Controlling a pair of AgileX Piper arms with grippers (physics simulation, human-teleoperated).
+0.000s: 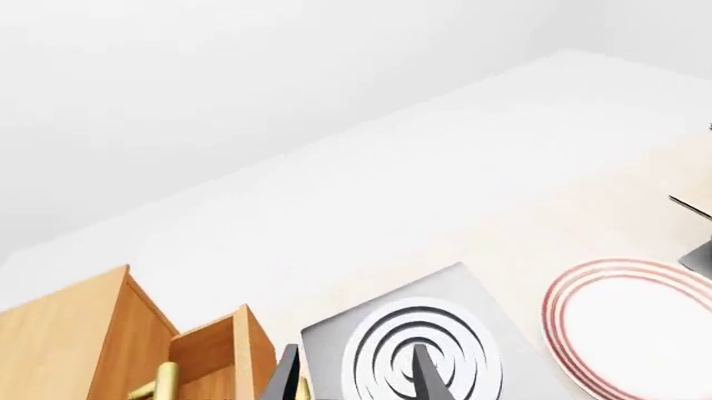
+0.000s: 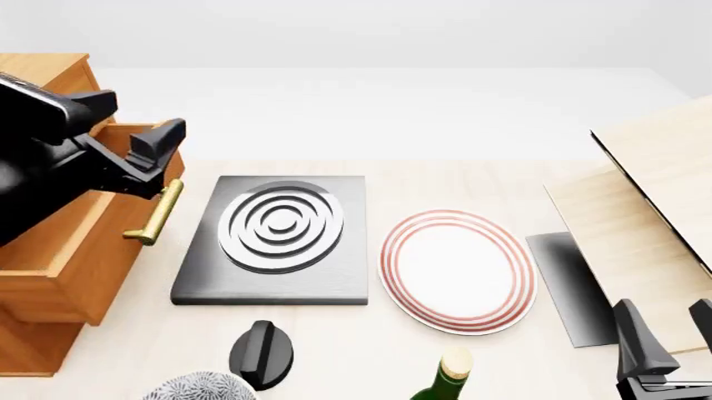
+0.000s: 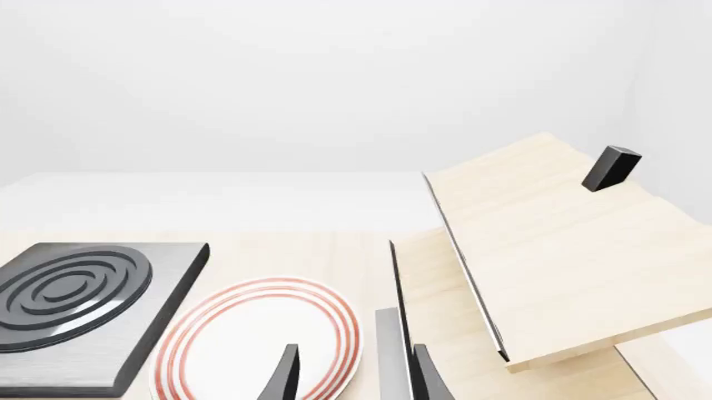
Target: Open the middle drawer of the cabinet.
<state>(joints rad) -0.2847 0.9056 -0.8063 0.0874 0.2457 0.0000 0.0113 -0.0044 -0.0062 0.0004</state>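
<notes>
The orange-brown cabinet [image 2: 50, 73] stands at the table's left edge. One of its drawers [image 2: 83, 250] is pulled out toward the table's middle. Cabinet wood shows above and below it, so I read it as the middle drawer. Its brass bar handle [image 2: 157, 213] faces the hob. My left gripper [image 2: 136, 117] hovers just above the drawer's front rim, open and holding nothing. In the left wrist view the handle [image 1: 165, 382] lies off to the side of the spread fingers [image 1: 287, 373]. The left arm hides the upper drawer. My right gripper [image 2: 665, 329] is open at the near right.
A black hob with concentric rings [image 2: 278, 227] lies beside the open drawer. A red-rimmed plate [image 2: 456, 271] sits mid-table. A pale wooden box with a black edge [image 2: 656, 192] stands at the right. A black knob [image 2: 263, 354], a green bottle [image 2: 445, 379] and a speckled bowl [image 2: 200, 388] sit along the near edge.
</notes>
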